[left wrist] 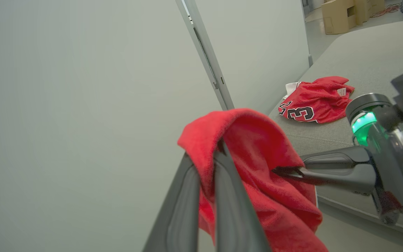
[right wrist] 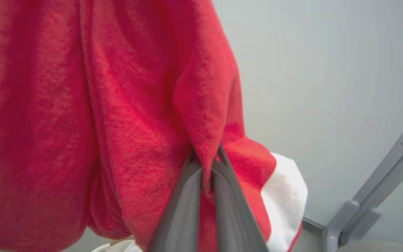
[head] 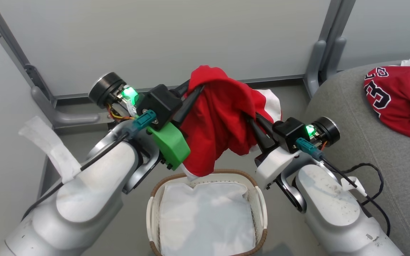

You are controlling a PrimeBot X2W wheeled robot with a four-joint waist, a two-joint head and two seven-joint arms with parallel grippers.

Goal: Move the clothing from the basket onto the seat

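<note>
Left gripper [head: 190, 93] and right gripper [head: 253, 124] clamp a red garment [head: 219, 117] above the basket [head: 208, 173], centre frame; jersey [head: 404, 103] on sofa [head: 351, 142], upper right.

Illumination is bright, even and diffuse; the pale wall panel [head: 155, 35] reads flat, without hot spots. Shadows are soft, and a faint one lies on the floor [head: 287, 231] beside the basket [head: 260, 202]. A green lamp [head: 129, 93] on each wrist glows with slight bloom. In the left wrist view, the left end effector [left wrist: 205, 154] blurs toward the bottom edge, while the distant jersey [left wrist: 313, 101] stays sharp. In the right wrist view, the red garment [right wrist: 82, 122] sits close to the lens, soft and grainy.
</note>
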